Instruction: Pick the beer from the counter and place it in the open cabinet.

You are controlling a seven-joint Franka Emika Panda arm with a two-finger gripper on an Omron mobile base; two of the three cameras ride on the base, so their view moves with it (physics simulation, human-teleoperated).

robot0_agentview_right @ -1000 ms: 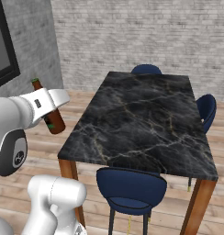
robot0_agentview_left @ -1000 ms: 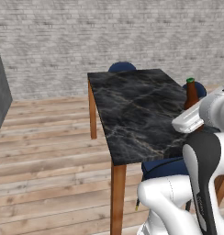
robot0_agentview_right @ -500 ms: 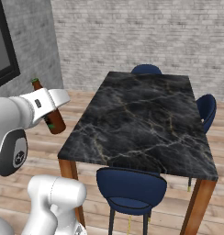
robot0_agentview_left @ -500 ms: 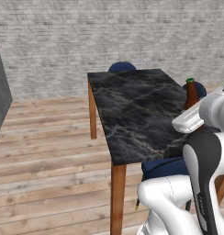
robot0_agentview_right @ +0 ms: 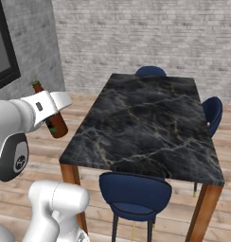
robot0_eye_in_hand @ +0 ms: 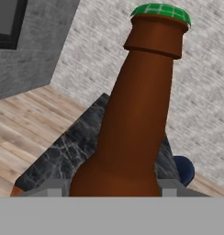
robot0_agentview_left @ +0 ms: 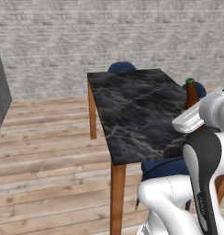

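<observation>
I see gripper (robot0_agentview_right: 52,118) clamped on beer (robot0_agentview_right: 54,124), bottle lifted clear of counter (robot0_agentview_right: 146,123), hanging in air beside its near left corner, tilted, green cap (robot0_eye_in_hand: 162,11) up. Hand view: brown neck rises between finger tips, marble top behind. Left base view: bottle neck (robot0_agentview_left: 191,94) pokes above white wrist. Blue chairs (robot0_agentview_right: 135,193) round table.
</observation>
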